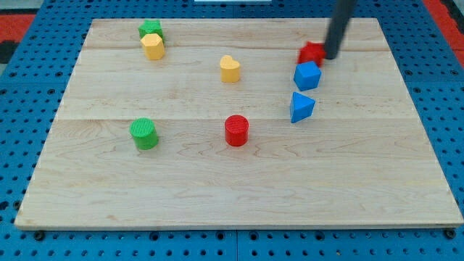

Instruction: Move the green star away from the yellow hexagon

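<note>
The green star sits near the view's top left of the wooden board, touching the yellow hexagon just below it. My tip is far to the view's right of them, at the top right of the board, right beside a red block whose shape is partly hidden by the rod.
A yellow heart-shaped block lies at top centre. A blue cube-like block and a blue triangular block lie below the red block. A green cylinder and a red cylinder lie mid-board.
</note>
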